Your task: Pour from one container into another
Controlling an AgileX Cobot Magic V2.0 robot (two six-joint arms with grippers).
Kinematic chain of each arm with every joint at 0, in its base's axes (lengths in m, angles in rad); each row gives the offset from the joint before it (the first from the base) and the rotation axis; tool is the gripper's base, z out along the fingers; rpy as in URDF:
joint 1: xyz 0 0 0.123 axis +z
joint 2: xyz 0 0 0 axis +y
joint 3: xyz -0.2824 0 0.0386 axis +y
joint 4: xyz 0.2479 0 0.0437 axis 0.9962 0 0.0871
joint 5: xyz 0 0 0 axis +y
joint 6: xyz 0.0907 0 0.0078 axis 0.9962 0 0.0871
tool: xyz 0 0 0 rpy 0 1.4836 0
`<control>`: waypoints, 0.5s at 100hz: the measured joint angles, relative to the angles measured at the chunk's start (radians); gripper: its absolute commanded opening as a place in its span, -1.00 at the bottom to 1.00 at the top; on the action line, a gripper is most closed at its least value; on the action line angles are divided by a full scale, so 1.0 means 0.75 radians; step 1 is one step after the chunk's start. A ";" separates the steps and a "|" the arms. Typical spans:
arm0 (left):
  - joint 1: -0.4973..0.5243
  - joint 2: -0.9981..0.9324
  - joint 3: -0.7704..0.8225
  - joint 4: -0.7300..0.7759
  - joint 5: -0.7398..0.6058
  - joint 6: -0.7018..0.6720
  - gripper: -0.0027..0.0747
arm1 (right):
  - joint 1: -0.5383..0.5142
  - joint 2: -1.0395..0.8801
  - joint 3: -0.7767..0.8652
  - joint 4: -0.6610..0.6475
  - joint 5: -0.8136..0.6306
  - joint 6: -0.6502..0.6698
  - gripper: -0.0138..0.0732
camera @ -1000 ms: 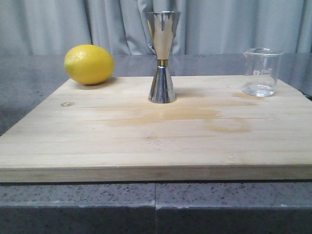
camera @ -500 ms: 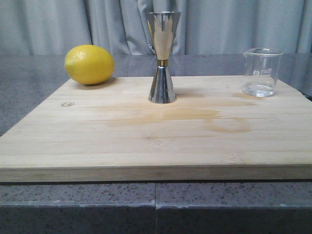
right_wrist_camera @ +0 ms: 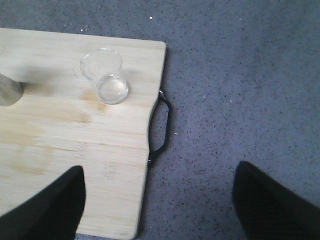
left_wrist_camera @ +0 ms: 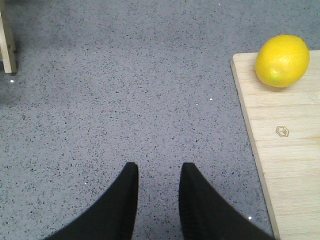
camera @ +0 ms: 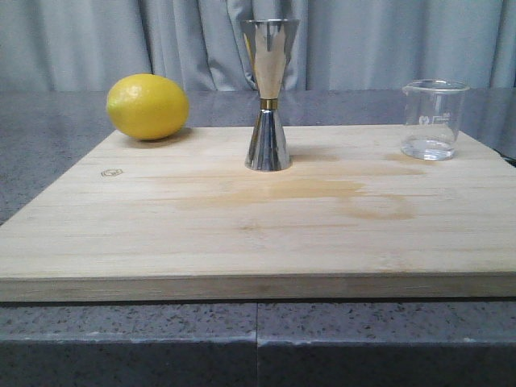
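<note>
The clear glass beaker (camera: 434,118) stands upright at the back right of the wooden board (camera: 242,234), with a little clear liquid in its bottom; the right wrist view also shows the beaker (right_wrist_camera: 105,76). The steel jigger (camera: 268,95) stands upright at the board's back centre, its edge (right_wrist_camera: 7,91) just visible in the right wrist view. My right gripper (right_wrist_camera: 160,192) is wide open and empty, over the board's right edge, well short of the beaker. My left gripper (left_wrist_camera: 158,185) is open and empty over the grey counter, left of the board.
A yellow lemon (camera: 147,106) lies at the board's back left corner, also visible as the lemon (left_wrist_camera: 281,61) in the left wrist view. A black handle (right_wrist_camera: 162,127) sticks out from the board's right edge. Grey speckled counter (left_wrist_camera: 125,85) surrounds the board; curtains hang behind.
</note>
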 measured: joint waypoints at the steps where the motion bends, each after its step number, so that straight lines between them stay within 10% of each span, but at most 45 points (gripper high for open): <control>1: 0.000 0.000 0.000 0.000 0.000 0.000 -0.57 | 0.000 0.000 0.000 0.000 0.000 0.000 0.33; 26: 0.000 0.000 0.000 0.000 0.000 -0.002 -0.69 | -0.006 0.000 0.006 0.000 0.000 0.003 -0.63; 50: 0.000 0.000 0.000 -0.011 0.000 -0.005 -0.89 | -0.005 0.000 0.006 0.000 0.000 0.009 -0.85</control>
